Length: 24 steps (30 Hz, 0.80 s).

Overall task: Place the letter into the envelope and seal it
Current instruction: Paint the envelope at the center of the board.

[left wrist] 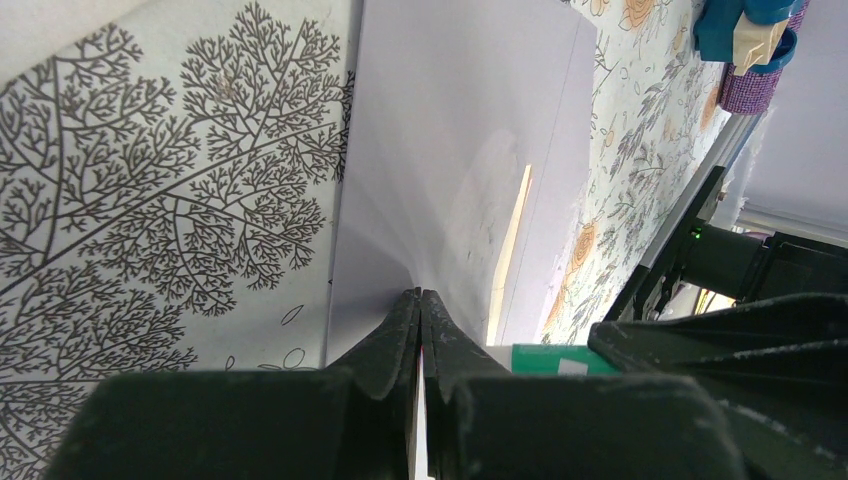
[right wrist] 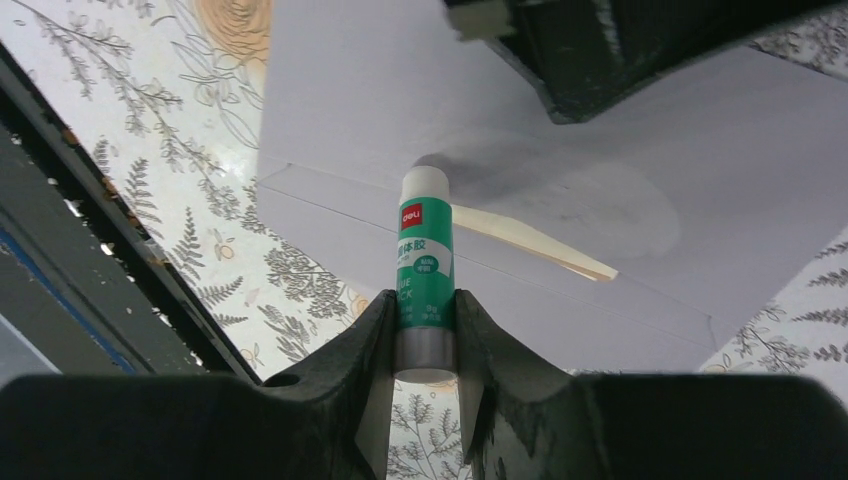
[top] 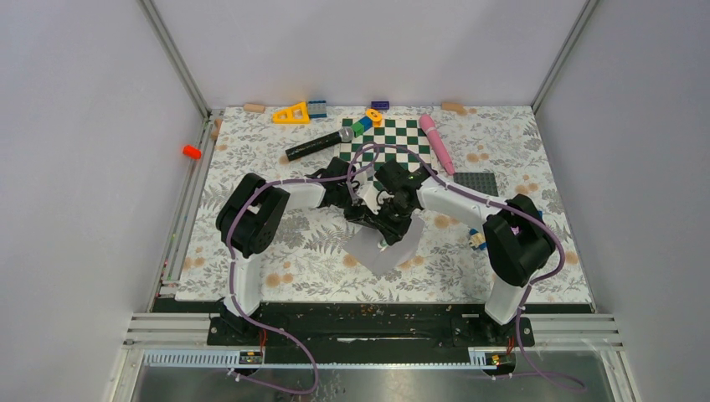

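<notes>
Right gripper [right wrist: 424, 305] clamps a glue stick [right wrist: 425, 240], tip on the envelope [right wrist: 350, 90] at frame centre; left gripper [left wrist: 420, 305] pinches its edge; letter [right wrist: 530, 243] seemingly inside, sealing not yet done.

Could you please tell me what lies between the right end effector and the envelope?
A green glue stick, held by the right end effector, tip toward the envelope; the right wrist view shows it.

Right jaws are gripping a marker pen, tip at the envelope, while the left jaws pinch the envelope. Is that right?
No marker pen: the right wrist view shows a green-and-white glue stick in the right jaws. Otherwise correct: its tip is at the envelope, and the left jaws pinch it.
</notes>
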{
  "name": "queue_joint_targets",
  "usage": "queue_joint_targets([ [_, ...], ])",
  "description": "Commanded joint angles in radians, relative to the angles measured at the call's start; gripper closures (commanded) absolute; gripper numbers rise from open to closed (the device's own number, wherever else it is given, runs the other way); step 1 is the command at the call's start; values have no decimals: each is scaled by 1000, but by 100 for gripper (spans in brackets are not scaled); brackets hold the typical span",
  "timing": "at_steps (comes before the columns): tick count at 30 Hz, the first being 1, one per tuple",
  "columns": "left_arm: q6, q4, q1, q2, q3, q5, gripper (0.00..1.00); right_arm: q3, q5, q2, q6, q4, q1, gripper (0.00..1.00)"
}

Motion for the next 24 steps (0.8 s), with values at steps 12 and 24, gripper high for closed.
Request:
queue_joint_targets([
  [12,55,-53,-8,19,-21,-135,100,3,-11,-17,-37,-18,47,100],
  [24,55,-52,-8,18,-22,-135,100,-8,92,-3,-46,8,45,100],
])
